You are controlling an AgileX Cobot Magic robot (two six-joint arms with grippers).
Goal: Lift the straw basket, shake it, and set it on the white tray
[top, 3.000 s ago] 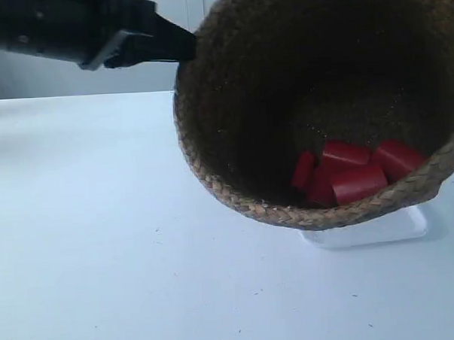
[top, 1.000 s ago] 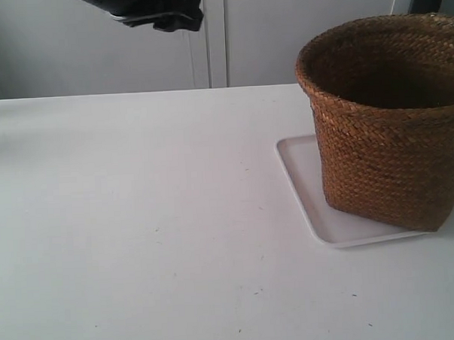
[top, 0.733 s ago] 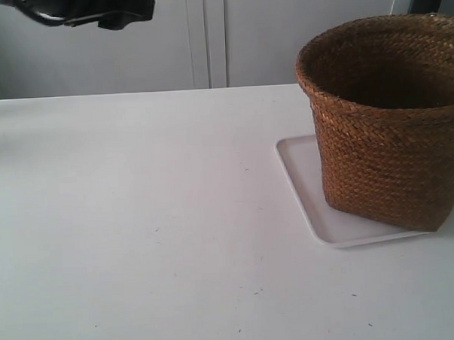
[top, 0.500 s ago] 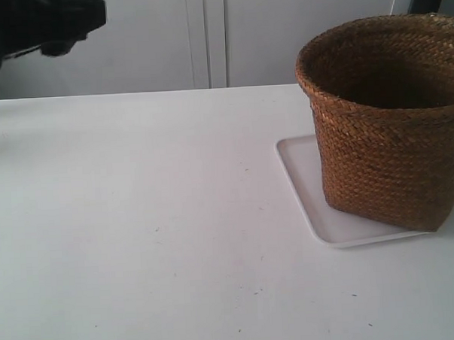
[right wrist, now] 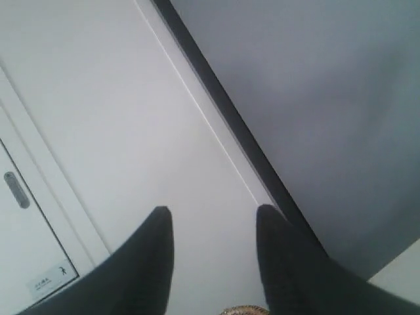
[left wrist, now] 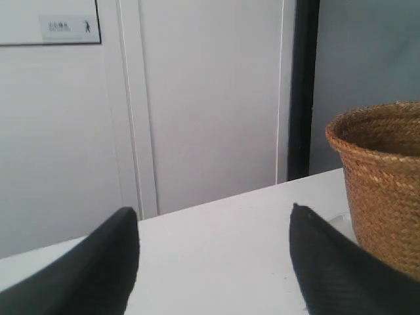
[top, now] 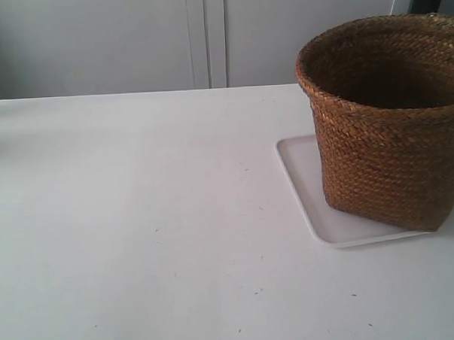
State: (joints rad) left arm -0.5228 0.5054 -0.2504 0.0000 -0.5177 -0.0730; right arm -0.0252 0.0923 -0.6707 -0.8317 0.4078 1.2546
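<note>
The exterior camera looks low across the table [top: 139, 219] at the near basket [top: 392, 148]; the left wrist camera shares both; the right wrist camera faces the wall [right wrist: 131, 98].

You are looking at a plain indoor workroom, more likely a lab or an office than a home. A plain white table [top: 139, 219] stands before flat white doors [left wrist: 210, 98]. A small printed sign [left wrist: 69, 26] hangs on one panel, and a dark frame [left wrist: 303, 85] borders a grey wall [left wrist: 367, 52].
</note>
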